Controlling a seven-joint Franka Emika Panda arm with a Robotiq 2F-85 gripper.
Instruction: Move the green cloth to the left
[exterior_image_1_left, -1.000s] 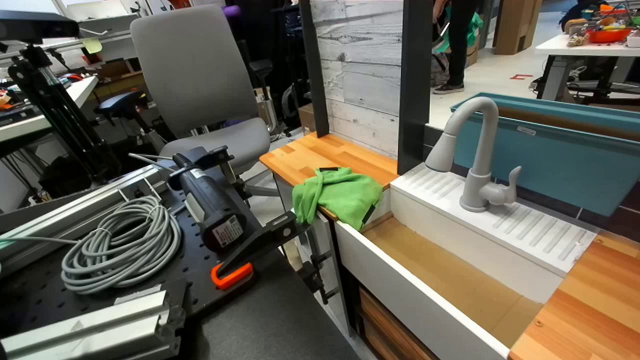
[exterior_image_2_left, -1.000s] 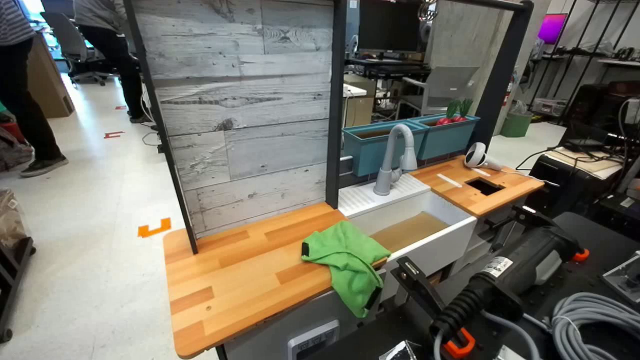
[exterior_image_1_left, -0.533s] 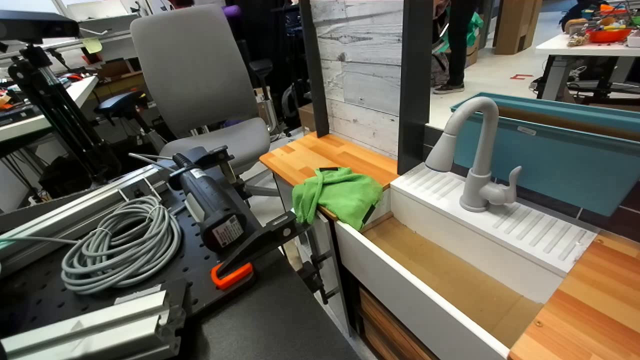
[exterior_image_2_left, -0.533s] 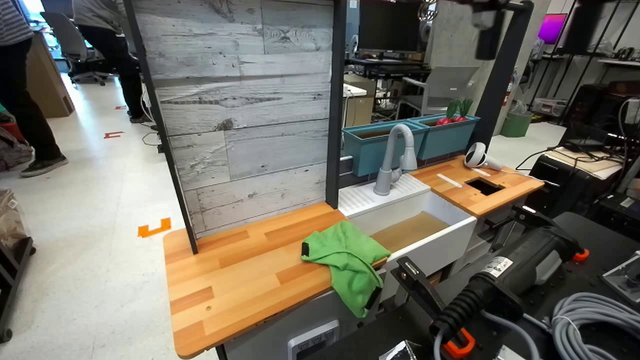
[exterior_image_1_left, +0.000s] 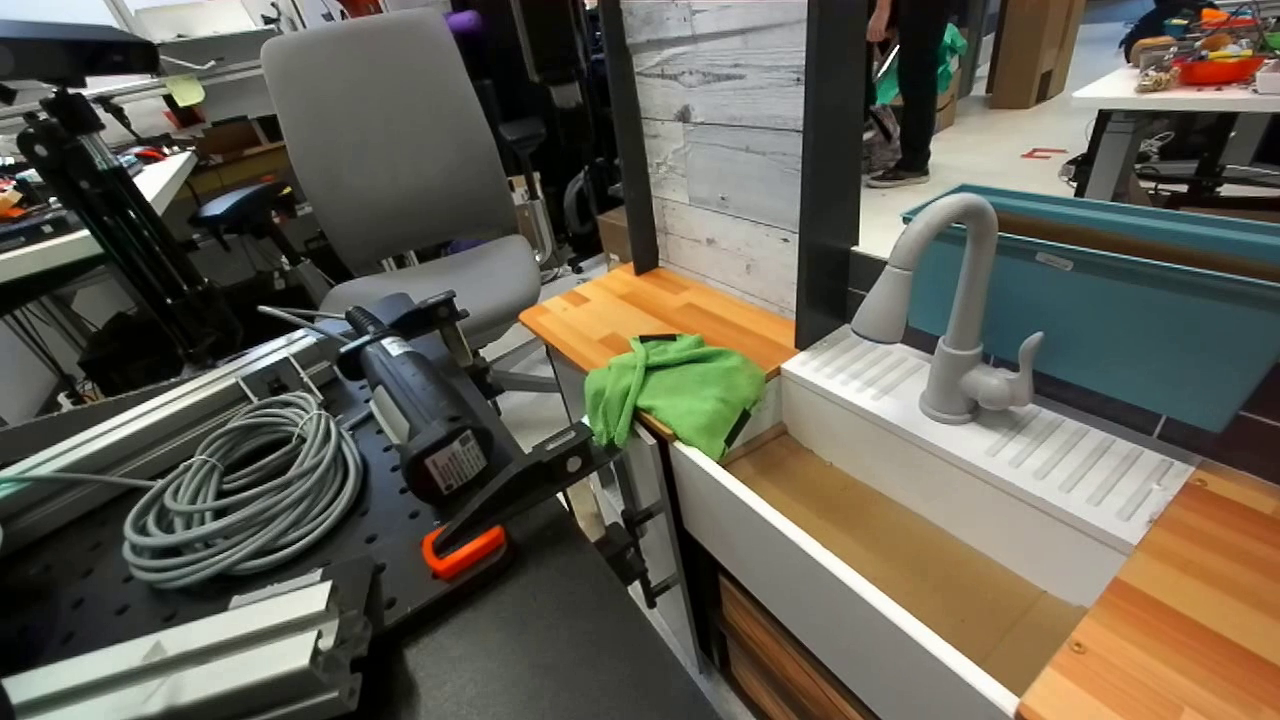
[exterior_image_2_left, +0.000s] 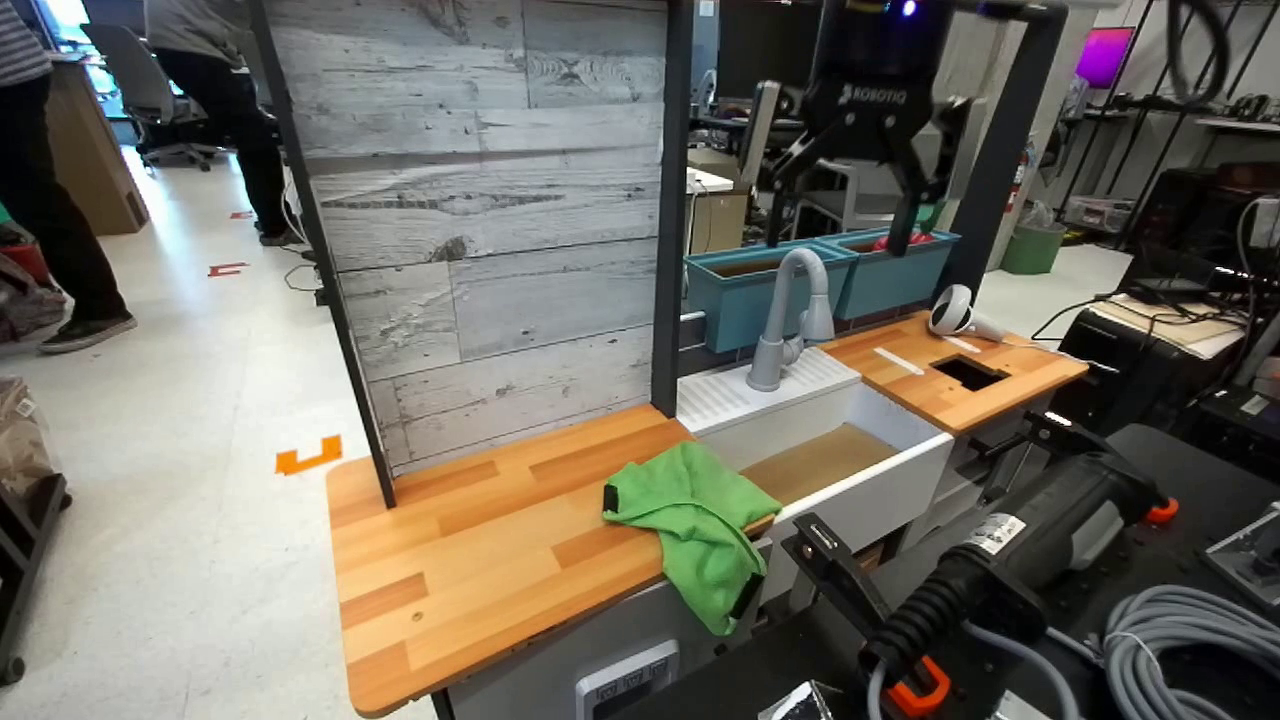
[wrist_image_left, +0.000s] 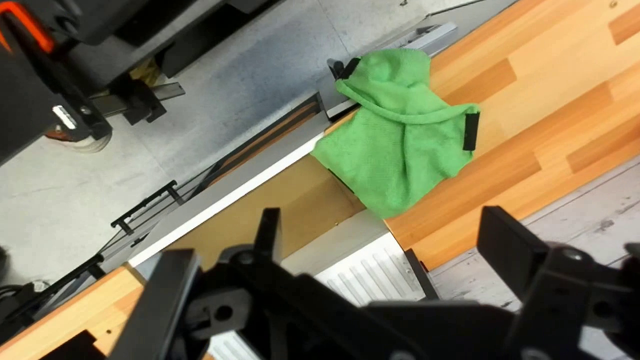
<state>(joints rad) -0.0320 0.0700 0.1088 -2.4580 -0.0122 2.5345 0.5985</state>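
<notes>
A whitewashed plank panel (exterior_image_2_left: 490, 200) stands upright along the back of the wooden table (exterior_image_2_left: 480, 570), and a white sink (exterior_image_2_left: 870, 505) with a brown bottom adjoins that table's end. The end effector (exterior_image_2_left: 838, 236) hangs high and points down, its fingers (exterior_image_2_left: 903, 222) spread wide. The green cloth (exterior_image_2_left: 690, 500) lies crumpled on the table's sink end. Its long axis runs across the table, back to front: the broad end lies toward the back, the narrower one droops over the front edge, and one side reaches over the sink's rim. In the wrist view the long axis stands nearly upright, drooping end at the top. There the cloth lies beyond the fingertips (wrist_image_left: 268, 231), between the lines of the two fingers; in an exterior view it is to the lower left of the end effector, well apart. A grey faucet (exterior_image_1_left: 965, 300) rises from the sink's ribbed ledge (exterior_image_1_left: 1070, 450). Black tabs (exterior_image_2_left: 747, 594) edge the cloth, one at its drooping end.
</notes>
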